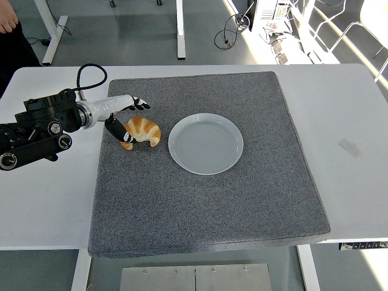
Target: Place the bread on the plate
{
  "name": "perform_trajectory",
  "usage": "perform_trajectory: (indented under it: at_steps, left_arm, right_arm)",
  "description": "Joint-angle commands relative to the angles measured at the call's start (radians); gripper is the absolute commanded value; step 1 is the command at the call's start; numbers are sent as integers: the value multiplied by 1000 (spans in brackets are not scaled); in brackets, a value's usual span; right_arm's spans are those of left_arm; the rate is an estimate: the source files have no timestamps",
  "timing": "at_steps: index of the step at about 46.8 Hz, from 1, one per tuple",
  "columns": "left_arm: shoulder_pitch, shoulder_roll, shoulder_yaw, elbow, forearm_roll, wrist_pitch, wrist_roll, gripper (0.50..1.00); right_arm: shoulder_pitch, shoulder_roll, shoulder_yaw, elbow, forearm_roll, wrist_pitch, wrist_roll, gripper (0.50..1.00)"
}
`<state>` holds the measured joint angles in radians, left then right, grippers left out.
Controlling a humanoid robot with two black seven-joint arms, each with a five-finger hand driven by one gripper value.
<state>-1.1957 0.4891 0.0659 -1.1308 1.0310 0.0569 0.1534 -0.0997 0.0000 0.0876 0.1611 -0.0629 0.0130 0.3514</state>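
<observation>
A golden croissant lies on the grey mat, just left of an empty white plate. My left hand reaches in from the left edge and stands open right at the croissant's left end. Its thumb rests against the croissant's near-left side, while the other fingers stretch out just behind the croissant, above the mat. The croissant and the plate are a small gap apart. My right arm is out of the picture.
The mat covers the middle of the white table. A person's arm shows at the top left corner, away from the table. Desk legs and cables stand on the floor beyond the far edge.
</observation>
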Motion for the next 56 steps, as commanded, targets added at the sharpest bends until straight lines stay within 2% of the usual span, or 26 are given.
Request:
perform_trajectory:
  at_steps: [1,17,22,30,35,41,48,56]
  left_arm:
    - [2,-9,0,2,1,1,-2,883]
    - [31,-40,2,25,34,43,-2,863]
    - [33,-41,2,31,41,49,-3,816]
    - [34,-41,2,35,41,50,-3,690]
    - [42,-41,2,39,43,50,-6,666]
    - [45,-43,2,45,43,52,-11,660]
    - [41,-40,-3,45,37,52,-11,595]
    - [16,-33,-21,45,26,52,-11,546]
  right_arm:
    - [0,0,0,0,0,-1,0,1000]
    - [0,0,0,0,0,1,0,1000]
    - [0,0,0,0,0,-1,0,1000]
    - [0,0,0,0,0,1,1,1000]
    - [0,0,0,0,0,1,0,1000]
    - [0,0,0,0,0,1,0,1000]
    - [0,0,0,0,0,-1,0,1000]
    - [0,0,0,0,0,-1,0,1000]
